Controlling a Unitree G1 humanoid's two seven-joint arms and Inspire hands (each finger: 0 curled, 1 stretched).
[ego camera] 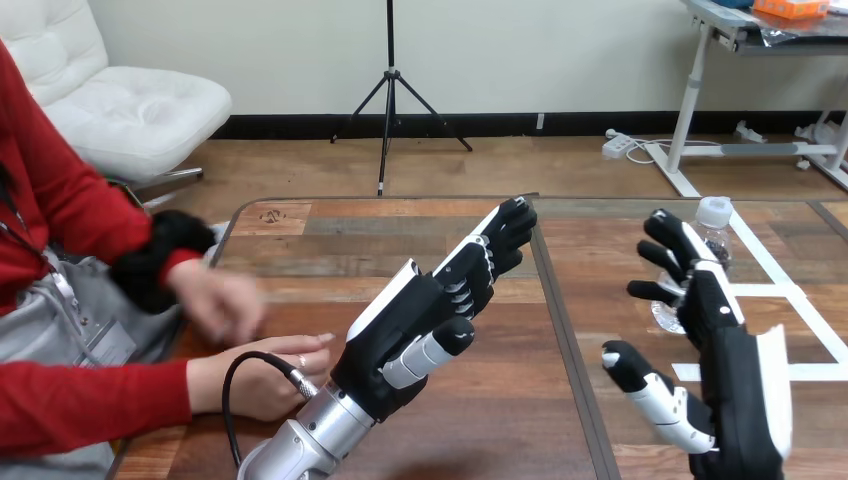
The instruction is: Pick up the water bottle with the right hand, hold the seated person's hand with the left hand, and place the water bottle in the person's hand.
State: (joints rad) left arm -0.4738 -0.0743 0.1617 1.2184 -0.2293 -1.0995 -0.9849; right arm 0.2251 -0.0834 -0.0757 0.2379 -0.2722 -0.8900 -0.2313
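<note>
Behind the right hand (735, 350), clear white-capped water bottle (716, 238).

Clear plastic water bottle (718, 248), matt wooden table (330, 240)

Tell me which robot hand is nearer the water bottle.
The right hand, open just beside the water bottle; the left hand hovers over the table's middle, well away from it.

black left hand (395, 338) and right hand (735, 365) with white shells, silver left forearm (320, 425).
</note>
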